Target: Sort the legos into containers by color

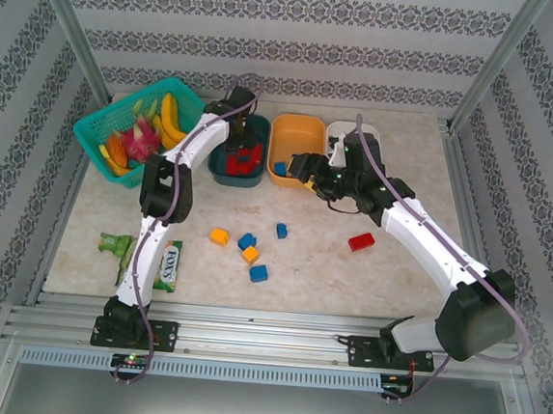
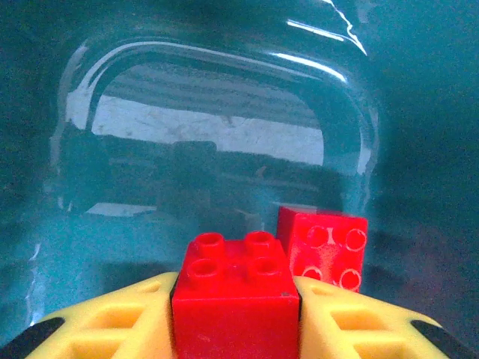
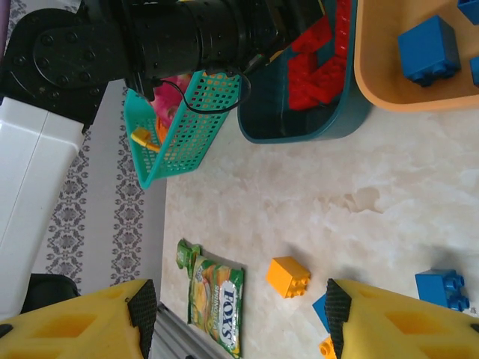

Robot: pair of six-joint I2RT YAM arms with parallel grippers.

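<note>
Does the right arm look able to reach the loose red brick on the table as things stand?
Probably yes: the red brick lies alone on the table beside the right arm's forearm, and the right claw is open and empty.

Marbled table point(image 1: 329, 270) bears basket point(image 1: 93, 143), snack packet point(image 1: 167, 265), loose legos point(image 1: 361, 241) and three bins point(image 1: 232, 180), one seemingly white.

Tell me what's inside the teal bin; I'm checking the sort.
Red legos, one red lego clamped in the left gripper. The left arm covers part of the teal bin, hiding that floor.
</note>
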